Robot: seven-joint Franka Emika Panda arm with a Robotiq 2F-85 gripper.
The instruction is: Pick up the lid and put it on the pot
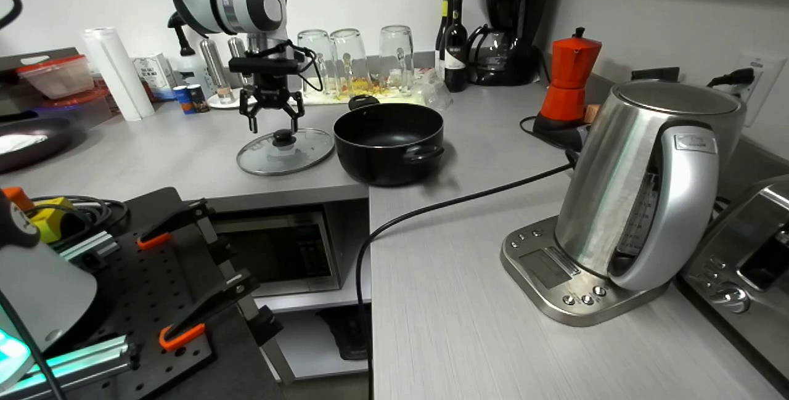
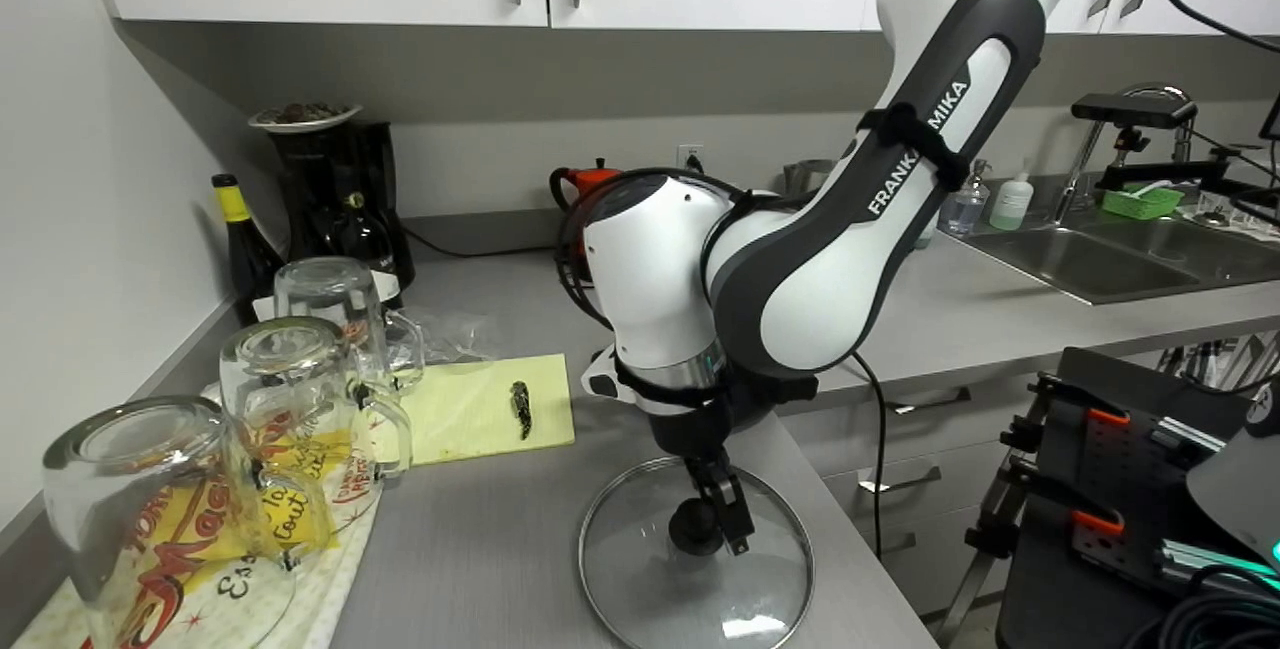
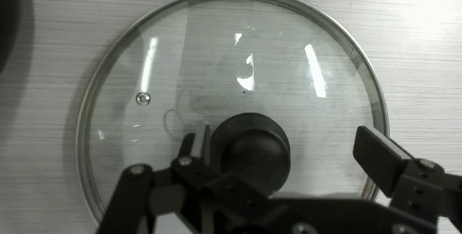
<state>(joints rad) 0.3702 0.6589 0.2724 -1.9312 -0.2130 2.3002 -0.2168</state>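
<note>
The lid, clear glass with a metal rim and a black knob, lies flat on the grey counter in both exterior views [image 1: 265,158] [image 2: 650,594] and fills much of the wrist view [image 3: 216,64]. My gripper [image 1: 273,126] is open above it, fingers pointing down. In the wrist view, the knob [image 3: 256,154] shows between the spread fingers [image 3: 281,136], close to the left finger and well apart from the right one. The black pot [image 1: 394,163] stands uncovered beside the lid at the counter's corner. A dark edge of it shows at the wrist view's upper left [image 3: 9,17].
Upturned glass mugs [image 1: 349,64] stand behind the lid and pot. The steel kettle [image 1: 647,190] stands on the nearer counter, its black cord [image 1: 456,196] running below the pot. A red moka pot [image 1: 567,79] and coffee maker [image 1: 511,30] stand farther back.
</note>
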